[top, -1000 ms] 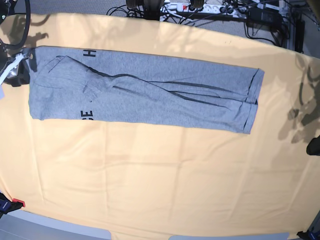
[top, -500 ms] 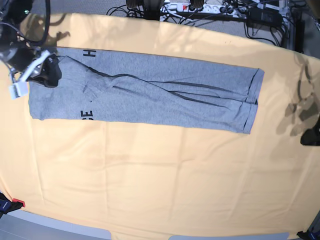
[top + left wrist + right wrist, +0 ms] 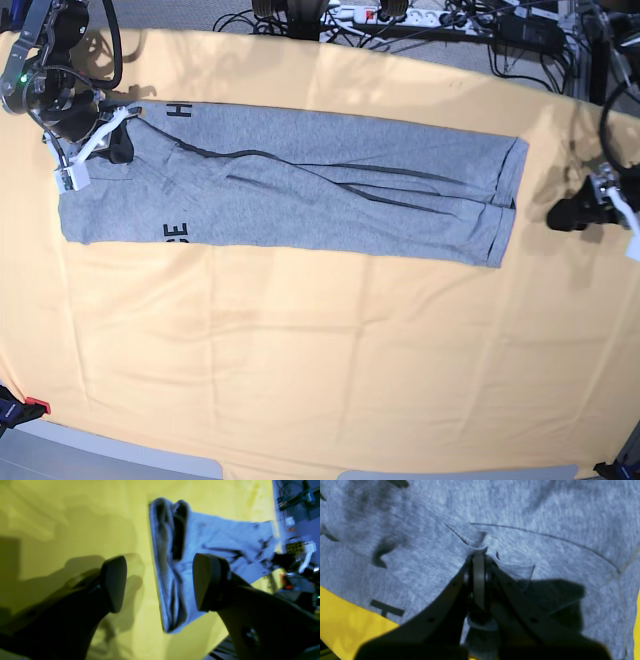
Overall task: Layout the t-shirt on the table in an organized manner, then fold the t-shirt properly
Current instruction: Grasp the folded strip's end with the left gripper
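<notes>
The t-shirt [image 3: 290, 185] lies folded in a long strip across the table's [image 3: 320, 360] far half. The right tool [image 3: 478, 555] is pinched shut on a fabric ridge [image 3: 472, 546] near the far-left corner; a thin pinch could slip or drag layers askew. The left tool [image 3: 160, 582] hangs open beside the hem.

Matt heathered knit t-shirt [image 3: 300, 190], apparently smooth cloth table [image 3: 320, 350]

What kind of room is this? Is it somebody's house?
Probably a robot lab, not a house. A big table in yellow-orange cloth holds one grey t-shirt, and power strips and tangled cables lie behind it.
</notes>
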Motion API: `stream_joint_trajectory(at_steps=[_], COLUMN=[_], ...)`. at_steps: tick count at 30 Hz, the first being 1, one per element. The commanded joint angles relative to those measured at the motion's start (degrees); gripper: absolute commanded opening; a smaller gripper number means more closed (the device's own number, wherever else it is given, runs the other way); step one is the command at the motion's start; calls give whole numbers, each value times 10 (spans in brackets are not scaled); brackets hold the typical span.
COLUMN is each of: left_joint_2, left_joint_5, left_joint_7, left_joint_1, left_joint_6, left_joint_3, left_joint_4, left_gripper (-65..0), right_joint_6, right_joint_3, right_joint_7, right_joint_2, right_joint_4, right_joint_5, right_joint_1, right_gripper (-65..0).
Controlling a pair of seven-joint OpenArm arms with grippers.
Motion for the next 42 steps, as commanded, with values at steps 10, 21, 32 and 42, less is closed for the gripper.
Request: stream_joint_trajectory(at_steps=[10, 21, 32, 42], left_joint_2=[60, 68, 68, 68], left_joint_5=[49, 59, 47, 49], left_joint_7=[-6, -12, -17, -22], left_joint_1=[-8, -7, -27, -38], left_joint_6=[-3, -3, -3, -3], left_joint_3=[-2, 120, 149, 149], left_joint_4=[8, 8, 8, 8], left_gripper=[-220, -220, -466, -650], right_joint_6=[3, 3, 3, 3], right_joint_3=[0, 0, 0, 0], right_joint_7=[-31, -30, -31, -30], right_joint_2=[6, 6, 6, 6], right_joint_4=[3, 3, 3, 3], right_joint_5=[2, 2, 3, 4], right_joint_1=[0, 0, 0, 0], right_gripper=[-650, -650, -650, -650])
